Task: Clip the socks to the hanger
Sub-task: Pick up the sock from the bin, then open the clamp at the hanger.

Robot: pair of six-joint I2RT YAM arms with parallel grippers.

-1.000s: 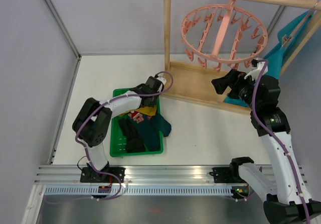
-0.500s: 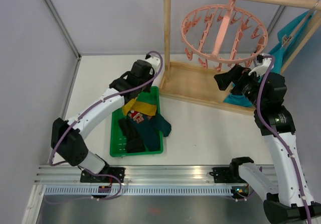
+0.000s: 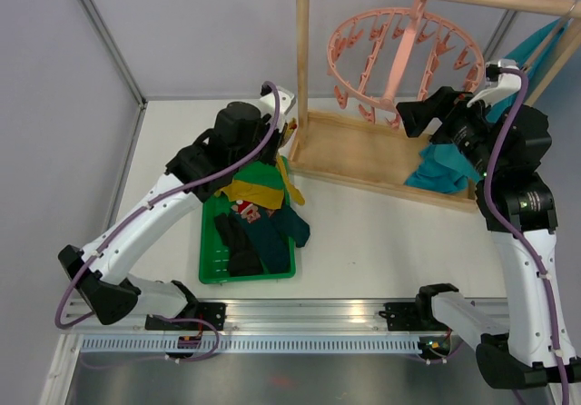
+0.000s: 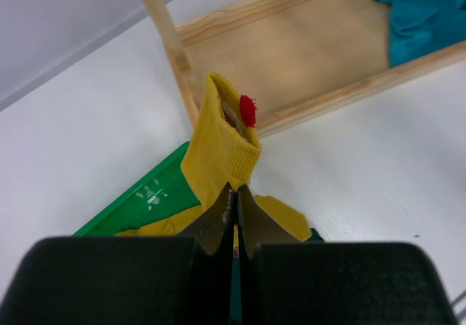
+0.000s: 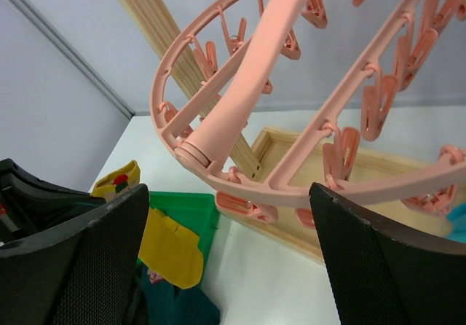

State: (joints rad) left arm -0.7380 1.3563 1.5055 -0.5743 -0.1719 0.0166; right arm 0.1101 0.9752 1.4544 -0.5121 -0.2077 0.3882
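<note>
The left gripper is closed, its 2 jaws pinched flat on a mustard yellow sock. The sock's cuff stands up just beyond the tips and carries a red tuft. The left arm reaches forward over the far end of the green tray, its wrist near the left post of the wooden rack. The remaining socks lie piled in the tray. The right gripper is open, jaws spread wide and gripping nothing, with the right arm raised high and its wrist turned to the left. The pink hanger hangs from the rack's top bar, its near rim and pegs just ahead of these jaws; contact cannot be told. The top view shows the held sock trailing down to the tray and a teal cloth on the rack's base. The right wrist view shows the pegs in detail.
</note>
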